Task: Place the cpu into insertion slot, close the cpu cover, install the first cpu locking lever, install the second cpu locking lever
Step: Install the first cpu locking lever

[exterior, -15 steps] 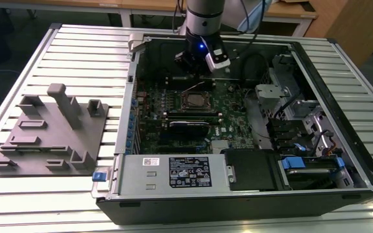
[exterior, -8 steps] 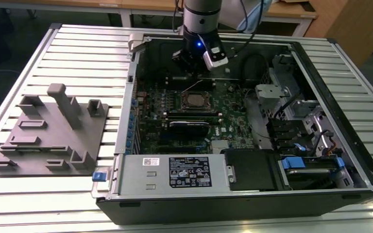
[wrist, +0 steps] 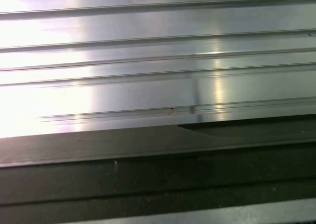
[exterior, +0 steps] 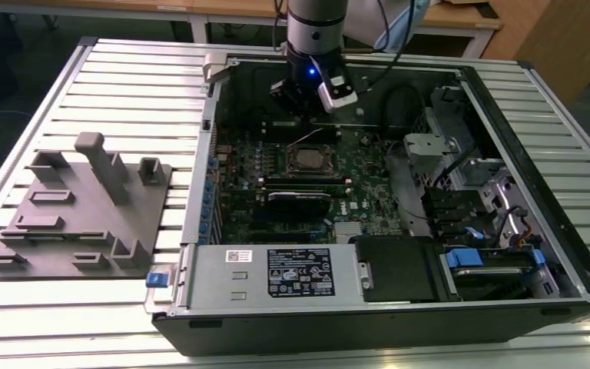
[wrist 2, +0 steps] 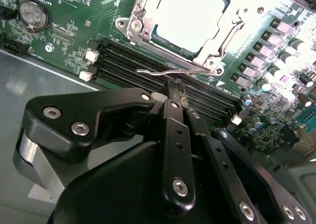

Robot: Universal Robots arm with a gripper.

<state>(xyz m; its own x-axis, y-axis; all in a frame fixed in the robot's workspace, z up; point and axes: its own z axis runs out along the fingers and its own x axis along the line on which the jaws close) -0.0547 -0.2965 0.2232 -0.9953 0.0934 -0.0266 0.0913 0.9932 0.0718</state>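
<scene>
The cpu [wrist 2: 190,14] lies silver top up in the insertion slot [exterior: 309,159] on the green board. The silvery cpu cover [wrist 2: 134,23] lies down around it, framing the chip. One thin wire locking lever [wrist 2: 153,71] stands free of the socket, stretched across the black memory slots; in the exterior view the lever [exterior: 306,138] slants up just behind the socket. My gripper [wrist 2: 176,88] is shut, its black fingertips right at the middle of this lever. They do not pinch the wire; whether they touch it is hidden. In the exterior view the gripper [exterior: 297,108] hangs over the board behind the socket.
Long memory slots [wrist 2: 128,56] run beside the socket and a coin battery [wrist 2: 34,14] sits on the board. The case holds a power supply box [exterior: 274,270] at the front and drive cages [exterior: 479,200] at the exterior view's right. A grey fixture [exterior: 80,207] stands on the slatted table [wrist: 148,61].
</scene>
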